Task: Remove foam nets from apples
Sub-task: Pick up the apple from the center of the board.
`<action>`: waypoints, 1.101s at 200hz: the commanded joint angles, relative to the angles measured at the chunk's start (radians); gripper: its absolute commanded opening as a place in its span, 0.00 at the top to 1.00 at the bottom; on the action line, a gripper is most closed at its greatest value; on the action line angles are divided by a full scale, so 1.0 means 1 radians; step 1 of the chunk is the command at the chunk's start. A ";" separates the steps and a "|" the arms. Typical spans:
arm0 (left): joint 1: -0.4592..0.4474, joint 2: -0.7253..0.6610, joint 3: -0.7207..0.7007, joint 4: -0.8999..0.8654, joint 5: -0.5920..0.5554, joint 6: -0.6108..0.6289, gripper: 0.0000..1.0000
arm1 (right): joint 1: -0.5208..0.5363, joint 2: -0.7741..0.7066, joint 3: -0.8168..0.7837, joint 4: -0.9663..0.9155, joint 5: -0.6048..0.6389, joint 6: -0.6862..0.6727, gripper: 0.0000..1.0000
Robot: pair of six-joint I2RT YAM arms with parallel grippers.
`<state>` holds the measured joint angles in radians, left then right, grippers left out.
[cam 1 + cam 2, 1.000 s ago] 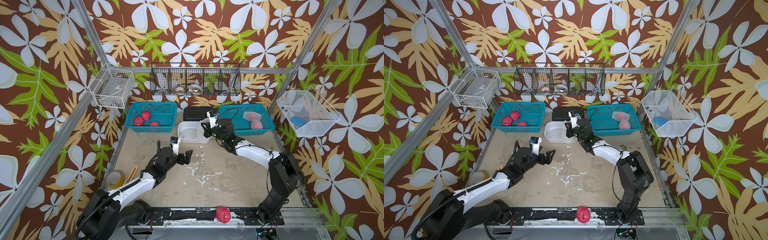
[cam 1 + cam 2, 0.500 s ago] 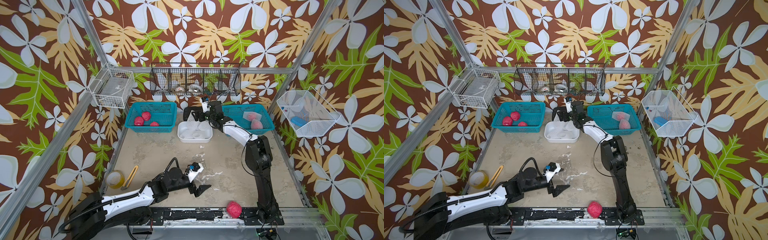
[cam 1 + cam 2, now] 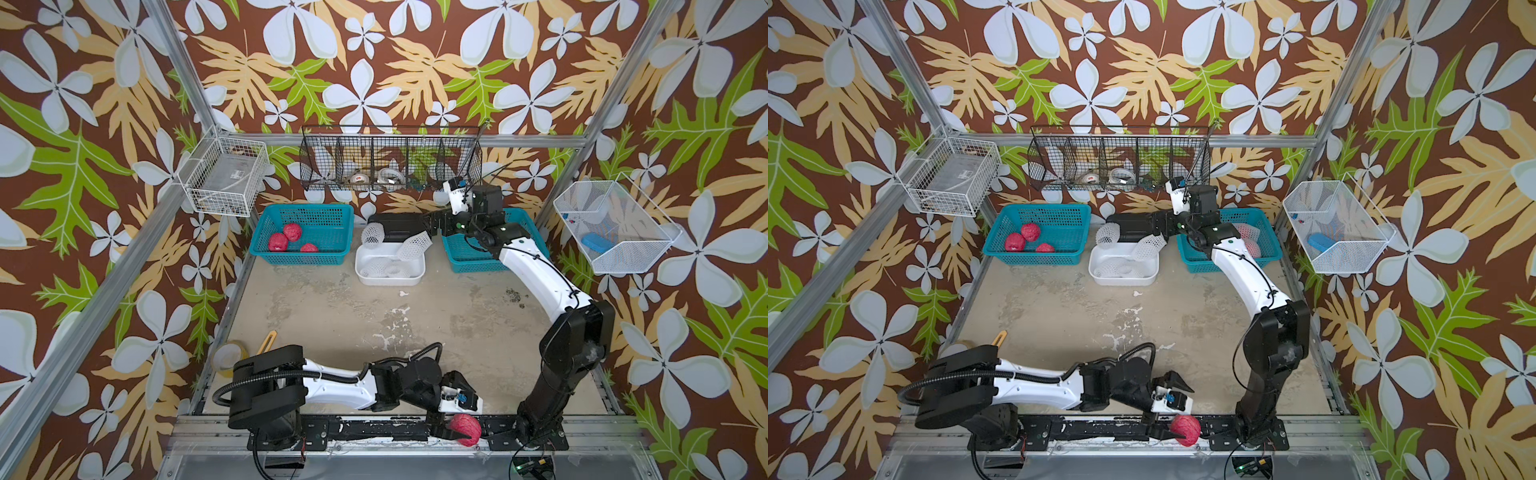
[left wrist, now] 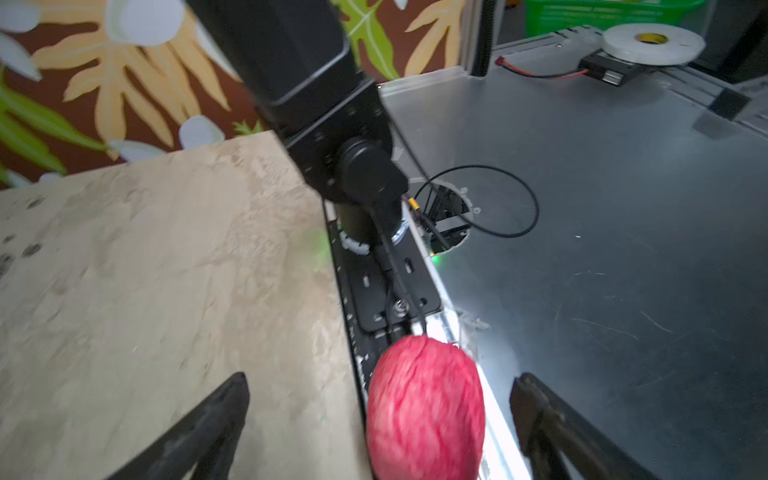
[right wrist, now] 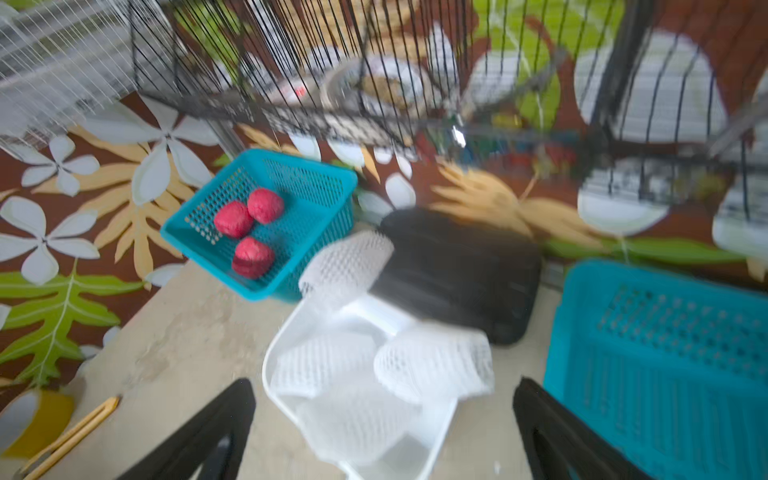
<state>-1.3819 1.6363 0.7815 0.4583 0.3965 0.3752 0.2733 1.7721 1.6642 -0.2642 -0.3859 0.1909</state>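
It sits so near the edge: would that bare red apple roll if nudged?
Likely yes: the apple is round and rests on the narrow black rail, not the flat table. It looks firm, so the open left gripper probably won't squash it.

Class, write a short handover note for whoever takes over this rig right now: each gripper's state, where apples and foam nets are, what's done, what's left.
Left gripper: open, jaws either side of a bare apple on the front rail, not gripping.
Right gripper: open, empty, near the white tub.
Done: four apples bare, three in the left basket; four nets in or on the tub.
Left: basket that apple; strip the netted apples in the right basket.
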 commanded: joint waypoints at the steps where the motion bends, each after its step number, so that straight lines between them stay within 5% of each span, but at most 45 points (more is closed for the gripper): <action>1: -0.020 0.045 0.038 -0.095 0.052 0.084 0.00 | -0.021 -0.053 -0.068 0.042 -0.048 0.049 0.00; 29: -0.037 0.123 0.098 -0.199 0.055 0.112 0.00 | -0.028 -0.110 -0.139 0.084 -0.067 0.066 0.00; 136: -0.033 0.243 0.096 -0.087 -0.064 0.112 0.00 | -0.034 -0.213 -0.270 0.153 -0.147 0.087 0.00; 220: 0.038 0.184 0.064 -0.038 -0.058 0.136 0.40 | -0.035 -0.197 -0.286 0.147 -0.125 0.092 0.00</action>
<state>-1.3590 1.8214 0.8440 0.3954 0.3264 0.4976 0.2405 1.5715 1.3762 -0.1314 -0.5182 0.2810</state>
